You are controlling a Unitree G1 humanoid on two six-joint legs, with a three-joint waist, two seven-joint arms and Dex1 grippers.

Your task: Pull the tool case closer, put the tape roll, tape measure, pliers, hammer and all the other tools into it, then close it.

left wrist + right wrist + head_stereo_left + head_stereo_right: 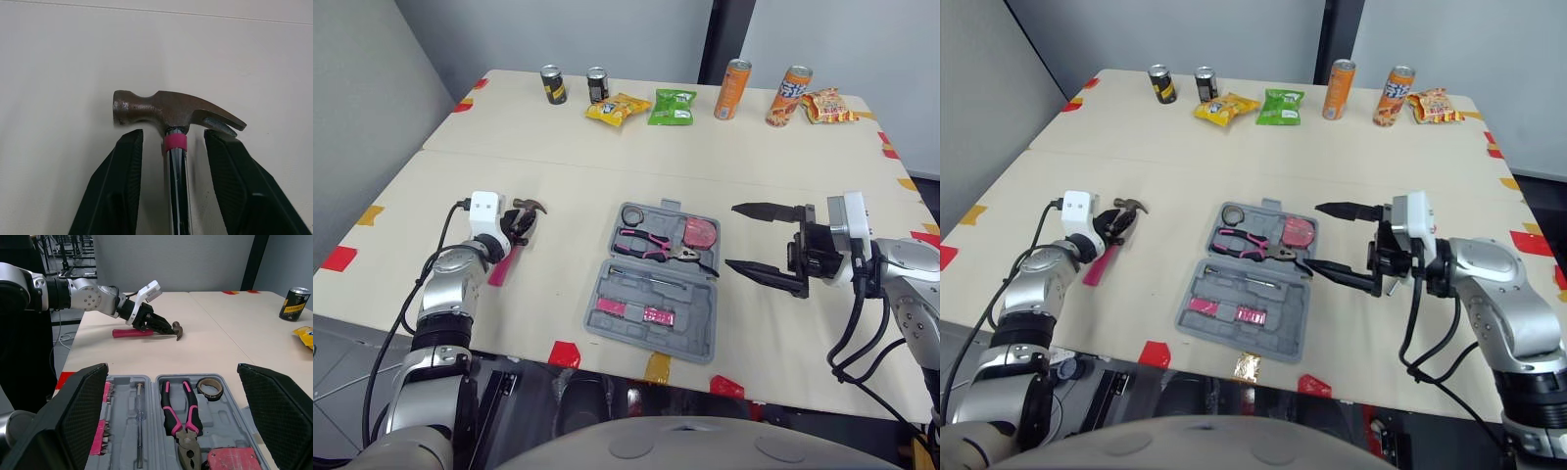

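head-heavy hammer (166, 107) is straddled just under its head by the left claw (173, 133), spread not clamped, so tipping's likely limited.

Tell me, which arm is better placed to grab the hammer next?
Left. Its fingers straddle the hammer just under its head; the right fingers hang open beside the case, away from the hammer.

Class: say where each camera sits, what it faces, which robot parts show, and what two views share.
Head eyes: on the head, down over the table and tool case; left gripper, right gripper show.
Left wrist: along the left gripper, open astride the hammer.
Right wrist: along the open right gripper, across the case toward the left gripper.
Shared: both wrist views show the hammer.
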